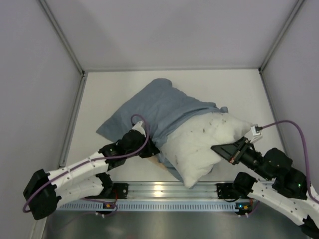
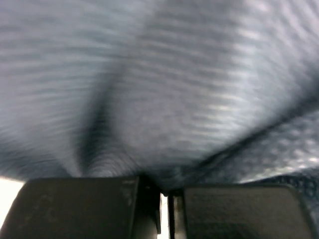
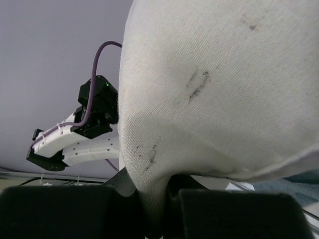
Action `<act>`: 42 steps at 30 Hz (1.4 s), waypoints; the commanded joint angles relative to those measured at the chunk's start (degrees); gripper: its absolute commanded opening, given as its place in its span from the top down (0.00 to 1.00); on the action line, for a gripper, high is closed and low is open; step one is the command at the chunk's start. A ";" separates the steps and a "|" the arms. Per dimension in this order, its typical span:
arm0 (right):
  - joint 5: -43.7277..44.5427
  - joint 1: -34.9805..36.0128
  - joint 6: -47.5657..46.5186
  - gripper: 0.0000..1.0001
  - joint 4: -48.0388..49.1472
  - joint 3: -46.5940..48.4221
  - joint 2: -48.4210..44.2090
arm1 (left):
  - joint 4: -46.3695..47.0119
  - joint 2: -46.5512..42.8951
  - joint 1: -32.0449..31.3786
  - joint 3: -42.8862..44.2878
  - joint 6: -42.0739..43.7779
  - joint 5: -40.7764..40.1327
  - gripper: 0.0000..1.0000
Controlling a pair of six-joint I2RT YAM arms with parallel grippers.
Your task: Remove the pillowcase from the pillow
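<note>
Top external view: no lettering is legible; a small white tag (image 1: 256,130) on the right arm's purple cable (image 1: 291,127) is too small to read.

Pillowcase (image 1: 159,107): dusty grey-blue, wrinkled, lying mid-table (image 1: 114,94). It covers the far-left part of the pillow (image 1: 199,144).

Pillow: white, plump, with small dark specks and smudges. Its near-right portion is bare, and its near corner reaches toward the metal rail (image 1: 169,189).

Left gripper (image 1: 151,149): at the pillowcase's near edge, where cloth meets bare pillow. In the left wrist view its fingers (image 2: 79,209) are clenched, with a fold of pillowcase (image 2: 159,89) pinched between them. That picture is motion-blurred and the weave is hard to make out.

Right gripper (image 1: 214,148): at the pillow's right edge. In the right wrist view its fingers (image 3: 234,214) are clenched on a tuck of pillow (image 3: 224,89) fabric.

Hidden: how far the pillow extends inside the case cannot be told. The left arm (image 3: 75,139) shows only in part behind the pillow.
</note>
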 commanded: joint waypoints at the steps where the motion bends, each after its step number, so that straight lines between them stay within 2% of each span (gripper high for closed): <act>1: 2.65 0.11 -1.32 1.00 2.89 10.88 -5.67 | -6.14 0.80 2.82 0.86 0.32 -15.00 1.00; 5: 5.90 0.11 -3.08 1.00 -4.05 17.90 -7.78 | -8.52 0.37 10.27 -0.63 2.07 -13.78 1.00; 8: 7.14 0.11 -3.17 1.00 -6.26 18.98 -10.58 | -9.40 -1.30 14.67 -2.04 3.74 -11.84 1.00; 12: 5.91 0.19 -2.82 1.00 -6.53 16.96 -11.31 | -10.02 -3.50 16.10 -1.78 6.11 -9.39 1.00; 13: 5.47 0.19 -2.65 1.00 -6.53 16.26 -11.04 | -7.41 -4.38 16.10 -1.34 8.64 -3.81 1.00; 16: 3.54 0.19 -3.26 1.00 -6.53 13.62 -9.11 | -7.02 -6.48 15.66 2.42 11.82 5.02 0.45; 17: 3.19 0.19 -4.04 1.00 -6.61 12.48 -8.93 | -8.59 -7.89 14.79 3.75 12.09 4.52 0.20; 18: 2.57 0.19 -4.40 1.00 -6.88 12.04 -7.54 | -10.44 -9.38 14.35 5.24 12.36 3.38 0.15; 19: 2.65 0.28 -4.75 1.00 -7.40 11.77 -6.92 | -12.54 -12.87 13.82 8.48 12.36 1.63 0.01; 21: 3.71 0.46 -5.46 1.00 -9.86 11.68 -4.98 | -18.96 -16.23 13.29 12.01 12.27 -5.13 0.01; 24: 4.24 0.46 -5.63 1.00 -11.62 10.89 -1.64 | -20.56 -19.06 13.29 18.68 14.37 -7.71 0.01; 26: 4.06 0.37 -5.28 1.00 -11.71 8.70 0.90 | -20.65 -14.34 13.29 24.57 17.97 -5.60 0.01; 27: 3.80 0.37 -5.11 1.00 -11.89 7.74 1.78 | -20.39 -12.05 13.29 26.77 19.11 -0.90 0.01; 31: 2.31 0.37 -4.75 1.00 -11.10 3.08 5.04 | -19.24 4.55 12.85 37.84 27.19 7.57 0.01; 36: 0.11 0.37 -4.84 1.00 -10.13 -1.23 3.55 | -19.24 22.84 11.18 51.91 36.95 17.68 0.01; 38: -0.33 0.37 -4.40 1.00 -10.13 -2.20 2.06 | -19.42 29.50 8.73 56.73 40.02 18.92 0.01; 42: -1.12 0.37 -4.23 1.00 -10.13 -1.94 1.35 | -22.31 39.44 3.55 64.48 43.63 11.74 0.01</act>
